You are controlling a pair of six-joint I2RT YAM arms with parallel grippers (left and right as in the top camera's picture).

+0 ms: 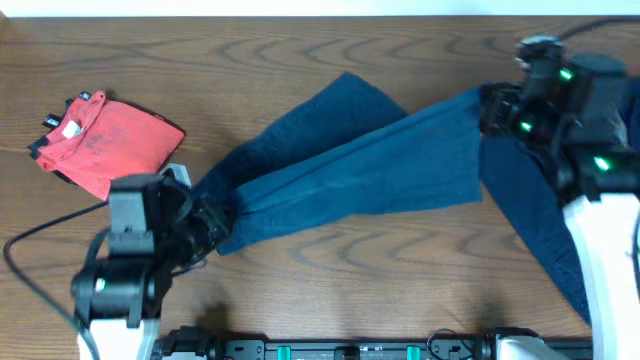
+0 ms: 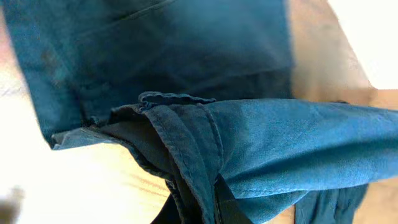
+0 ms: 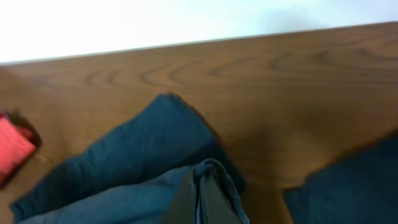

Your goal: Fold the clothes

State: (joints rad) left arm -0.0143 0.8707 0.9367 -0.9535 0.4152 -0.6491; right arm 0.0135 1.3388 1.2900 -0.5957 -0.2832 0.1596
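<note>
Navy shorts [image 1: 350, 160] are stretched across the middle of the table between my two grippers. My left gripper [image 1: 215, 222] is shut on the shorts' left end; the left wrist view shows the hem [image 2: 186, 143] pinched between the jaws [image 2: 208, 199]. My right gripper [image 1: 490, 110] is shut on the shorts' right end, with an edge of cloth [image 3: 211, 171] folded over the closed fingers [image 3: 200, 199]. One flap of the shorts [image 3: 137, 149] lies flat on the wood behind. A second navy garment [image 1: 545, 225] lies under my right arm at the right edge.
A folded red garment [image 1: 105, 140] lies at the left of the wooden table [image 1: 330, 290]; it also shows at the left edge of the right wrist view [image 3: 12, 149]. The table's far edge meets a white wall [image 3: 186, 18].
</note>
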